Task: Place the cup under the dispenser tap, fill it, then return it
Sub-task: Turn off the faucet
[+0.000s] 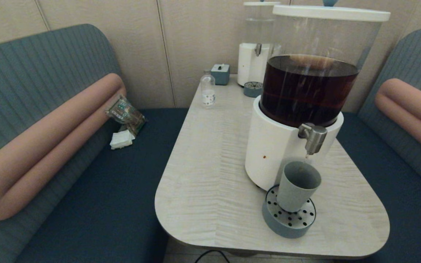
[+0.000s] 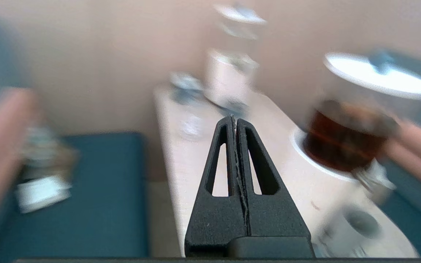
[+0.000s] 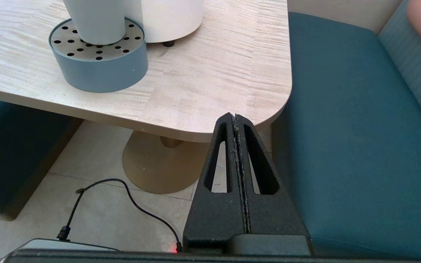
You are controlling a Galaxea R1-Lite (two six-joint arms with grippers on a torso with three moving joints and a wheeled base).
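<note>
Cup (image 1: 298, 186) stands on drip tray (image 1: 287, 223) beneath dispenser tap (image 1: 313, 138); left claw (image 2: 234, 118) and right claw (image 3: 234, 116) both pressed together.

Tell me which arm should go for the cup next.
Right, probably. The cup stands on the drip tray under the tap, at the table's right near corner, where the shut right gripper waits. The left gripper looks farther.
</note>
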